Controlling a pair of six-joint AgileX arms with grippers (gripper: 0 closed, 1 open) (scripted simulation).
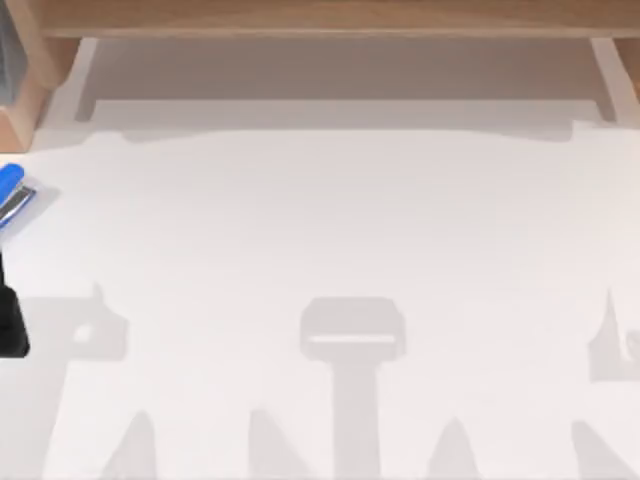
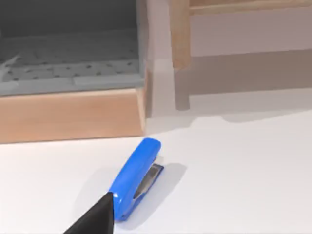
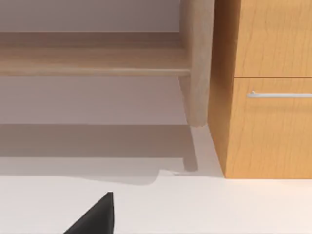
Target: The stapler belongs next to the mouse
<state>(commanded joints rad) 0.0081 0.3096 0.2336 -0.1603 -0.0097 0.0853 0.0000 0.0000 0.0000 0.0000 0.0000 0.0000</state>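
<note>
The stapler [image 1: 10, 192] lies flat on the white table [image 1: 330, 220] at the far left edge of the top view, about mid-height, partly cut off by the frame, its blue top up and its silver strip showing along the lower side. My left gripper [image 1: 10, 325] appears as a black block at the lower left of that view, below the stapler and apart from it. In the left wrist view one black fingertip [image 2: 100, 217] pokes in at the bottom, just beside the near end of the stapler [image 2: 134, 178]; I cannot tell whether it touches, and I cannot tell whether my fingers are spread or pressed together. Behind the stapler stands a wooden ledge [image 2: 68, 117] with a grey perforated tray [image 2: 73, 73] on top. My right arm is parked; its wrist view shows a black fingertip [image 3: 97, 217] low in the frame, facing a wooden cabinet with a drawer handle [image 3: 278, 94]. I judge I am at the approach step, the stapler not yet grasped. Next I need to line up across its narrow body, come down and pinch it. I see no mouse, so its place is still to be found.
</note>
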